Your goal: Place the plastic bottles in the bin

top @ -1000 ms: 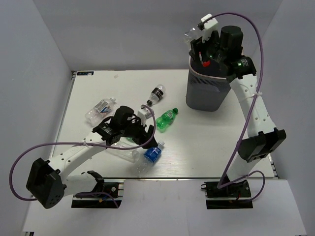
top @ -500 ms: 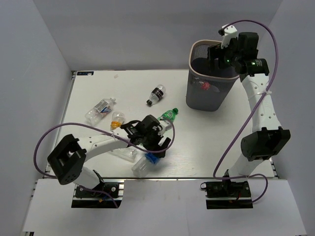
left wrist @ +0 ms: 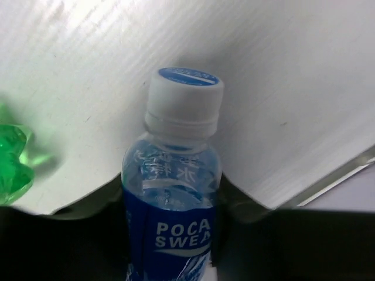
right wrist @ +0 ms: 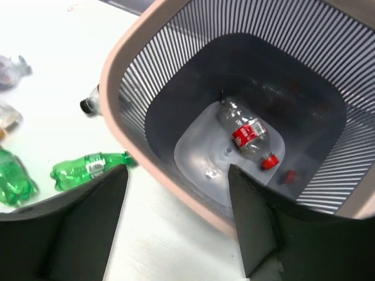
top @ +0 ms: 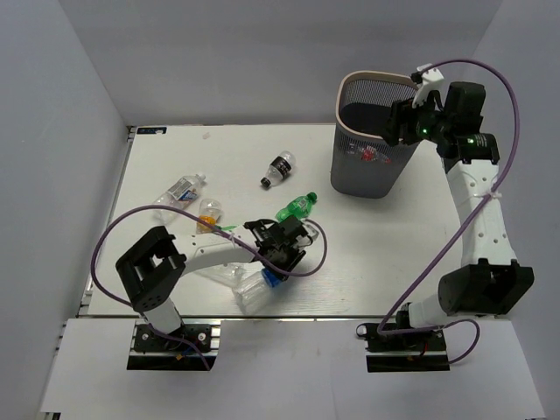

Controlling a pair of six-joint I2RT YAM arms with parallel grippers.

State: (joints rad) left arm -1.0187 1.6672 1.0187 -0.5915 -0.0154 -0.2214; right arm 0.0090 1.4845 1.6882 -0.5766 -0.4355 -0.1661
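My left gripper (left wrist: 170,182) is shut on the blue-labelled plastic bottle (left wrist: 176,175), which lies near the table's front edge (top: 269,280); its white cap points away from the wrist. My right gripper (right wrist: 176,170) stands open and empty over the near rim of the bin (right wrist: 117,88), at the bin's right side (top: 398,127). The dark mesh bin (top: 367,171) holds a red-capped bottle (right wrist: 249,133). On the table lie a green bottle (top: 297,207), a dark-labelled bottle (top: 278,169), a clear bottle (top: 179,192), an orange-capped one (top: 208,213) and a clear one (top: 248,299).
The left arm (top: 219,254) lies low across the front of the table, over part of another green bottle (left wrist: 12,170). White walls close in the table on the left, back and right. The table's front edge (left wrist: 340,175) runs just beyond the held bottle.
The left gripper moved down and shut on the blue-labelled bottle. The right gripper let a clear bottle fall into the bin, then moved right past the rim with its jaws narrower.
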